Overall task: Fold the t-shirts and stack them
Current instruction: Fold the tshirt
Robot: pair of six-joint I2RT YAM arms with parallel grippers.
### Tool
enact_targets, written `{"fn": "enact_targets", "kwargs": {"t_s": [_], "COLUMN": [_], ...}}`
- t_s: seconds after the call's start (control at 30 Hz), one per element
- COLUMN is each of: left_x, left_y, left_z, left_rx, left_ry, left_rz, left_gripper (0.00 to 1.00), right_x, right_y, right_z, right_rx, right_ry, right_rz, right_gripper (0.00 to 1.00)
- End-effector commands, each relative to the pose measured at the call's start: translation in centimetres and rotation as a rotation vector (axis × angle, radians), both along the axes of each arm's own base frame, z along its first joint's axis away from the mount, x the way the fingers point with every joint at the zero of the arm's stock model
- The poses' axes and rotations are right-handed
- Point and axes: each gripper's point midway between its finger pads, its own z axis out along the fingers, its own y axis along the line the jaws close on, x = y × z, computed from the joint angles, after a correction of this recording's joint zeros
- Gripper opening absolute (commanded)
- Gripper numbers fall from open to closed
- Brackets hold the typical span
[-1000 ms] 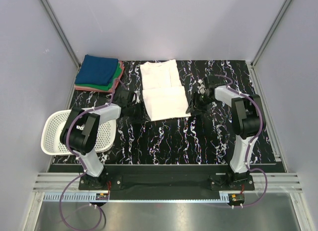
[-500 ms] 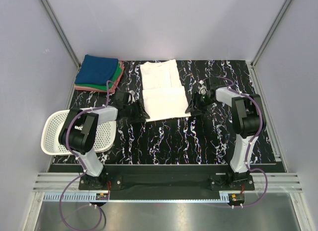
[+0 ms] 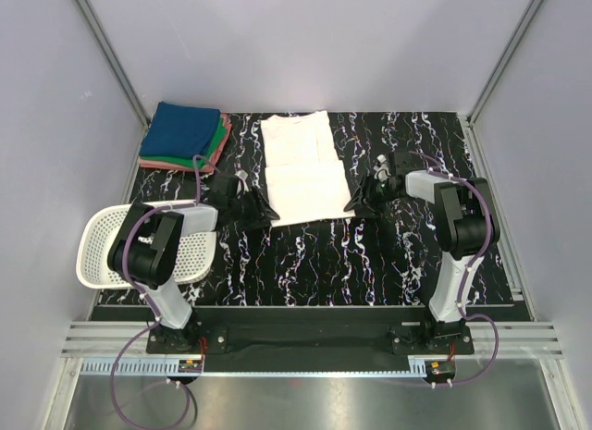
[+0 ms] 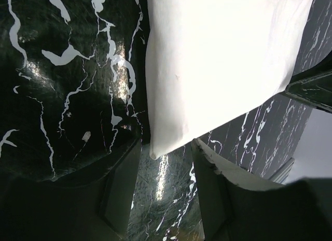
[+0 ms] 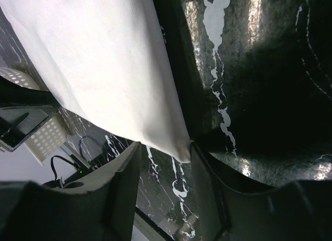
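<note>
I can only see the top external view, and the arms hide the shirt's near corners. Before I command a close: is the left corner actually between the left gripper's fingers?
Observer: Yes. In the left wrist view, the near corner tip of the white shirt lies in the gap of the left gripper. The jaws are open and the cloth is not pinched.
Operator: And the right side?
Observer: The right gripper is open too, with its corner tip between the fingertips.
Operator: Is that tip centred?
Observer: No. In the right wrist view it sits almost against one finger.
</note>
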Motion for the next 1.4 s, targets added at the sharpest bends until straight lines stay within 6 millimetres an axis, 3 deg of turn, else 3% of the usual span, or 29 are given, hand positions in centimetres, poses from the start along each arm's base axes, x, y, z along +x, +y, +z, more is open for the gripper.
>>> {"fn": "enact_targets", "kwargs": {"t_s": [0.0,0.2,0.3,0.33,0.47,0.5,0.53,0.87,1.1,1.27,1.37], "left_x": [-3.2,-3.4,-3.2,-3.2,-3.1,-3.1,-3.1,-5.3,-7.6,-8.8,-8.9], "left_y": [1.9,1.8,1.7,1.7,1.5,1.5,1.5,3.1,2.0,1.0,1.4], "left_z": [-4.1,-4.4,-4.6,-4.7,-4.7,-4.7,-4.5,-2.1,-1.5,0.2,1.5], "left_rx": [0.098,0.110,0.110,0.108,0.104,0.104,0.103,0.226,0.226,0.209,0.222], "left_ry": [0.129,0.130,0.137,0.138,0.142,0.142,0.138,0.085,0.078,0.046,0.021], "left_rz": [0.030,0.032,0.032,0.028,0.017,0.017,0.016,-0.019,-0.082,-0.104,-0.090], "left_gripper": [0.50,0.44,0.33,0.22,0.00,0.00,0.00,0.00,0.00,0.00,0.00], "right_x": [-1.4,-1.6,-1.7,-1.7,-2.1,-2.3,-2.7,-7.1,-10.0,-11.0,-11.4], "right_y": [-1.0,-1.4,-1.5,-1.6,-1.7,-1.7,-1.8,-3.5,-3.2,-2.5,-2.9], "right_z": [-2.7,-2.7,-2.8,-2.9,-2.8,-2.7,-2.9,-2.6,-2.5,-0.4,0.8], "right_rx": [-0.077,-0.099,-0.107,-0.110,-0.113,-0.111,-0.114,-0.201,-0.230,-0.257,-0.269], "right_ry": [0.059,0.064,0.067,0.064,0.066,0.068,0.079,0.115,0.118,0.069,0.043], "right_rz": [-0.034,-0.059,-0.069,-0.069,-0.073,-0.073,-0.075,-0.117,-0.092,-0.076,-0.095], "right_gripper": [0.49,0.45,0.38,0.34,0.10,0.01,0.00,0.00,0.00,0.00,0.00]}}
